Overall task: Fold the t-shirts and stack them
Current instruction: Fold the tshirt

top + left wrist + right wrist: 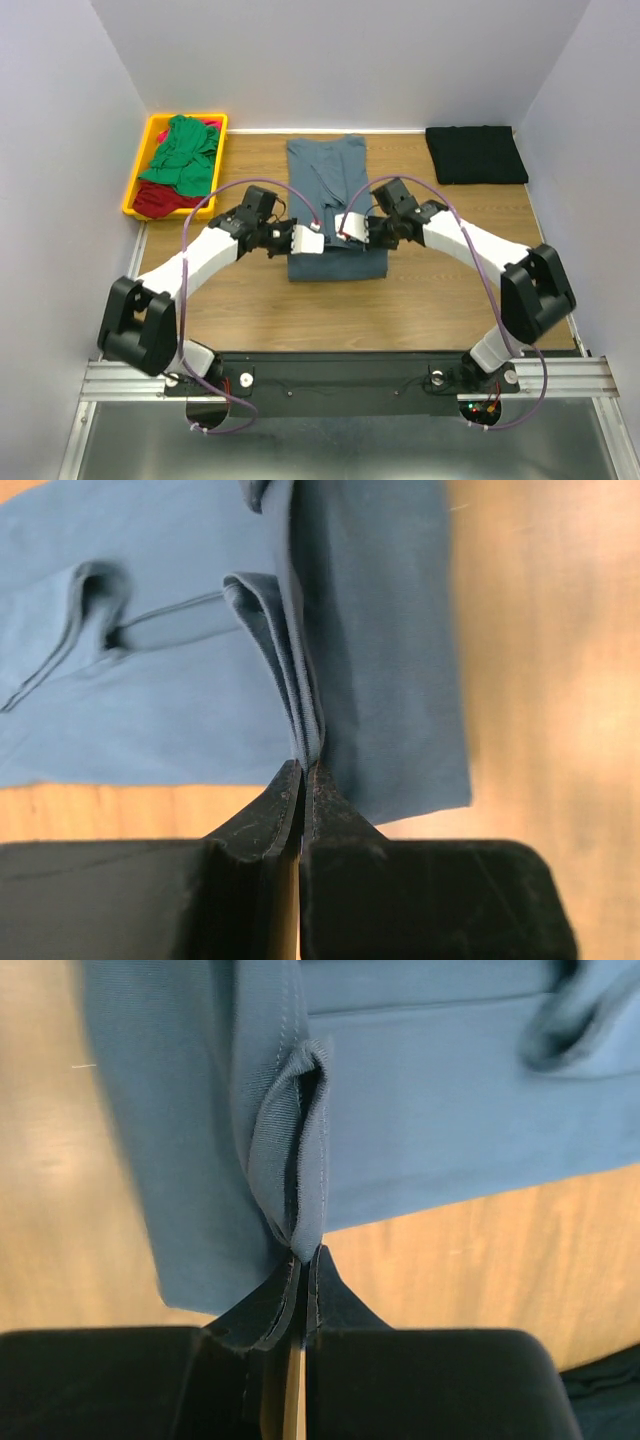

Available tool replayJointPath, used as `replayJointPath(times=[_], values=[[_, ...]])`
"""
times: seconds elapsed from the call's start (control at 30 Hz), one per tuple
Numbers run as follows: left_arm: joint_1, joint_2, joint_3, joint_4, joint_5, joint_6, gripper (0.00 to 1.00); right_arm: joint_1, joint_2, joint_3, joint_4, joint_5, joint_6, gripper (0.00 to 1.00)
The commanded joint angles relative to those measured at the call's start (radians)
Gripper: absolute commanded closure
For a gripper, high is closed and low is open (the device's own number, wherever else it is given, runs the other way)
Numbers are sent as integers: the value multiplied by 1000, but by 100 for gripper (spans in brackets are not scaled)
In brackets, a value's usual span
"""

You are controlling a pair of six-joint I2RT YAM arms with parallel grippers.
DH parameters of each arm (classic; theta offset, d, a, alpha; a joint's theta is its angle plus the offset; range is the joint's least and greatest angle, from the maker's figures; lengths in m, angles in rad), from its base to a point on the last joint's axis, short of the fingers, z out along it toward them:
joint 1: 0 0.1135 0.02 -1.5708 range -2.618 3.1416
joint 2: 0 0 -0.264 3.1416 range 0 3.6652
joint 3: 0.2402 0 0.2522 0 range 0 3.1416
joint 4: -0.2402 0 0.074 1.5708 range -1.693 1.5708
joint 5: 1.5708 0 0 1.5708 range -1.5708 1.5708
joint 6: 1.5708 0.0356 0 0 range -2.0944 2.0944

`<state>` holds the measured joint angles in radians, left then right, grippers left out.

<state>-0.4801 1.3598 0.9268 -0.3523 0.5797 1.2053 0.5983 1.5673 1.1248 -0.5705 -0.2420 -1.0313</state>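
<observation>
SHIRT: slate blue-grey t-shirt [327, 180] lies mid-surface, folded narrow | PINCERS: your left pincer [303, 772] and right pincer [303, 1257] are each clamped on a thin ridge of its cloth, toward the near end | HANDLING: light, limp, likely to sag, so grip doubled edges and lift evenly

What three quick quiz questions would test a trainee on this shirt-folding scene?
1. True or false: both the left fingers and the right fingers are shut on the blue-grey shirt.
2. Which shirts lie in the yellow tray?
3. The black shirt lies: A in the tray, B on the table, far right, C under the blue-grey shirt.
Key: 1 true; 2 green shirt and red shirt; 3 B.
</observation>
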Motion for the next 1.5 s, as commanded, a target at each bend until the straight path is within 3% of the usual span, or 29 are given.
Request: replayJointPath(times=[0.0, 0.43, 0.67, 0.73, 0.83, 0.87, 1.0, 1.13, 1.27, 1.37, 1.47], values=[[58, 83, 95, 30, 52, 95, 100, -67, 103, 139, 15, -59, -79, 99], [164, 418, 403, 10, 63, 186, 100, -161, 390, 412, 17, -100, -156, 100], [182, 508, 466, 15, 51, 201, 100, -172, 482, 504, 18, -97, -167, 99], [186, 524, 477, 27, 45, 192, 100, -172, 508, 530, 21, -86, -155, 94], [190, 544, 480, 71, 25, 155, 95, -175, 528, 567, 38, -57, -118, 76], [196, 542, 480, 87, 20, 146, 85, -180, 531, 578, 47, -43, -92, 62], [215, 532, 514, 142, 3, 34, 60, -192, 496, 622, 63, -28, -12, 46], [239, 487, 546, 128, 28, -108, 55, -198, 403, 607, 61, -39, 74, 46], [238, 353, 417, 127, 57, -188, 54, -196, 271, 413, 55, -97, 145, 48], [221, 279, 304, 121, 81, -240, 54, -187, 209, 327, 49, -121, 212, 57], [198, 251, 226, 134, 86, -314, 55, -186, 223, 296, 49, -157, 298, 72]])
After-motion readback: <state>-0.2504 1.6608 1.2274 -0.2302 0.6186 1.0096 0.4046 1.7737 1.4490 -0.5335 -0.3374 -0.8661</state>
